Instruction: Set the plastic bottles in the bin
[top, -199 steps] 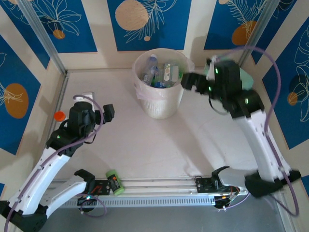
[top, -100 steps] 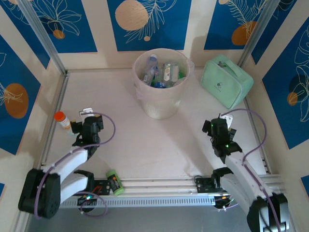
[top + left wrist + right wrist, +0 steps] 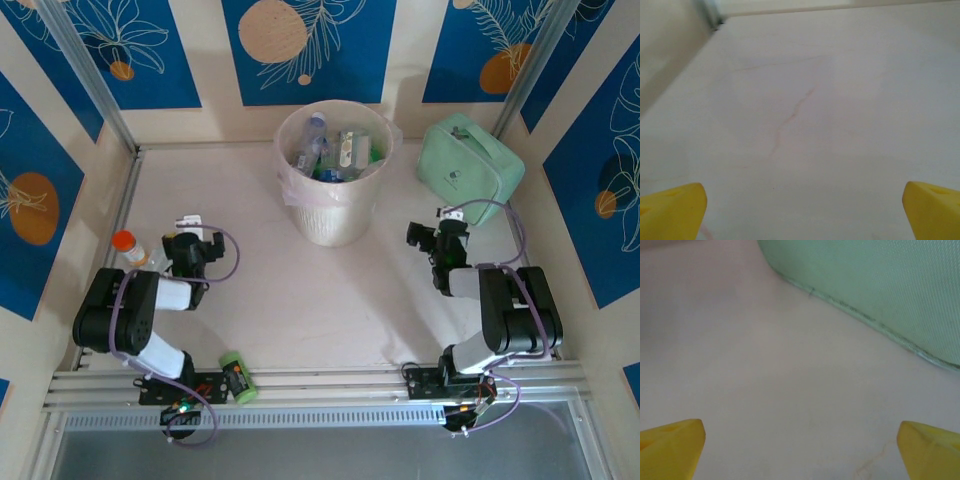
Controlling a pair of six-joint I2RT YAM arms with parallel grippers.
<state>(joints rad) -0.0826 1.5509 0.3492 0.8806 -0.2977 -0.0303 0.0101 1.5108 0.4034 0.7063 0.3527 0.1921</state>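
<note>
The small clear and green plastic bottles (image 3: 330, 152) are heaped inside the round pale cream bin (image 3: 335, 225) with its thin white bag liner. They lie jumbled at all angles, the way dropped things settle. They overlap too much for a firm count, but I make out five or so caps and labels. One bin. Every bottle I can find is in there, so I judge the job as good as finished.

Out from the bin now. Close by on its right lies one mint-green zippered soft case (image 3: 470, 167), flat on the pale table (image 3: 300, 290) and no part of the job. Nearer than the bin and to its right is the right gripper (image 3: 800, 447), low over the table. Its yellow fingertips are spread wide with nothing between them, and it points toward the case. Nearer and to the bin's left, the left gripper (image 3: 802, 207) matches it: spread wide, empty, low. Both arms sit folded over their bases, which reads to me as a parked pose, well away from the bin's mouth.

Farther left of the bin, one small orange-capped jar (image 3: 127, 247) stands upright just beside the left arm. Well nearer than the bin, at the front rail, one short green can (image 3: 236, 377) lies on its side. Both are rightly left out, since neither is a bottle. Two arms, two grippers.
</note>
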